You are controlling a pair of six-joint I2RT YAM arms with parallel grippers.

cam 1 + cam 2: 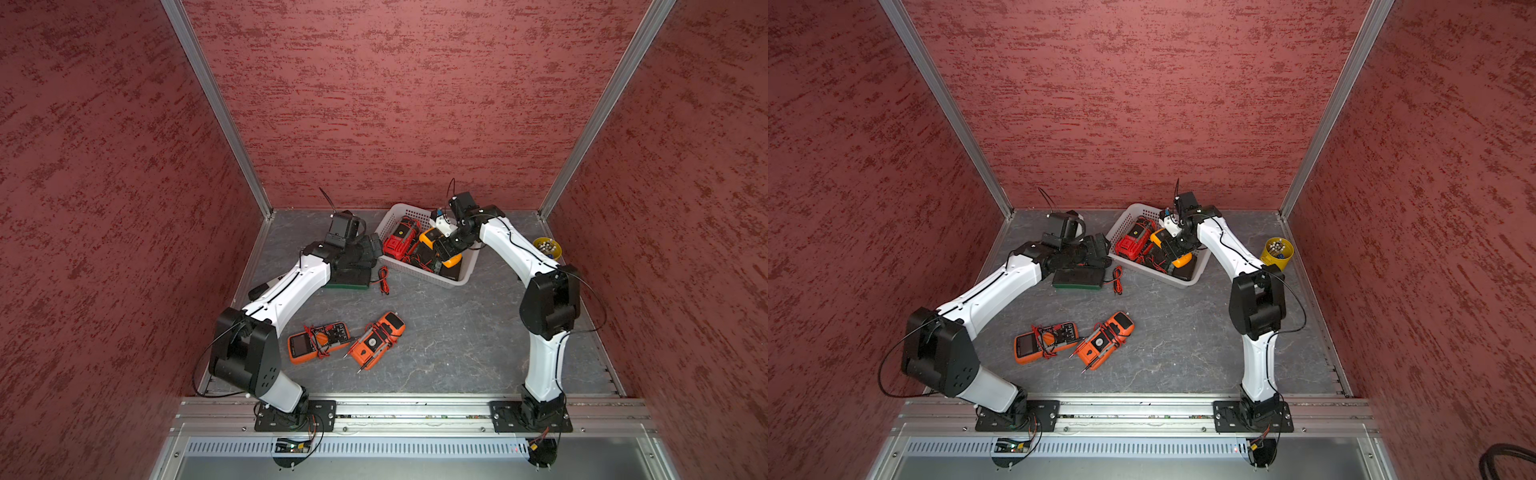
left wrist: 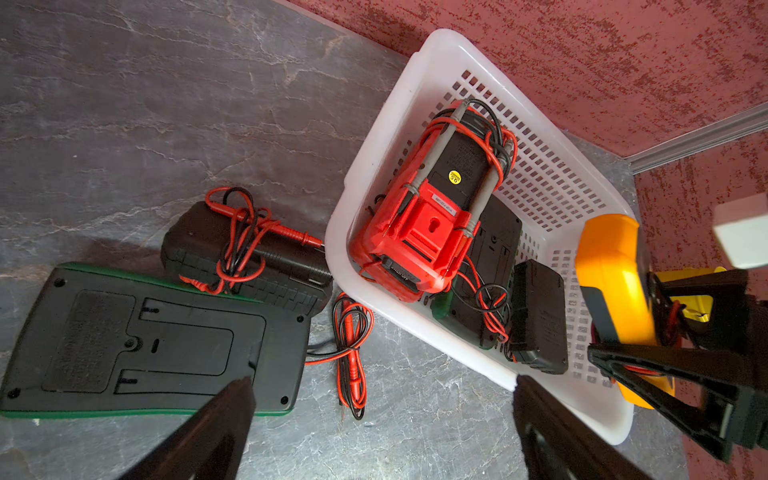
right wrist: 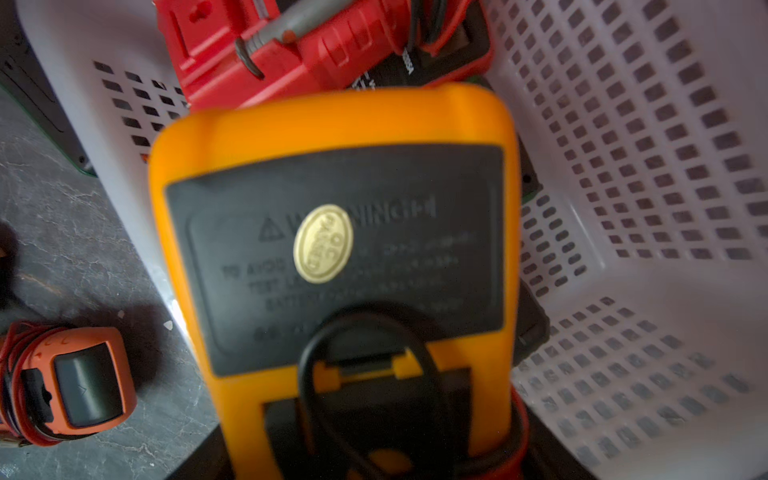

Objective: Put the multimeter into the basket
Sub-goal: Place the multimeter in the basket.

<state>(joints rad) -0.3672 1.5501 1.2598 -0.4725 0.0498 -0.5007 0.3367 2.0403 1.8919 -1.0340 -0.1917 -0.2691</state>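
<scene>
Multimeter [image 3: 332,257] — back up, seemingly along basket [image 3: 648,286].

The basket's [image 2: 415,75] floor beside the red meter [image 2: 419,232] is taken up by dark meters and leads; a black meter [image 2: 249,257] and coiled leads [image 2: 351,353] crowd its outer wall.

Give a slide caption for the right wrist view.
Yellow multimeter, back showing, over the white basket with a red meter.

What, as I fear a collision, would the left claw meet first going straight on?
Probably the loose test leads on the table, between the green-edged meter and the basket; the open left claw straddles that line, though depth is unclear.
</scene>
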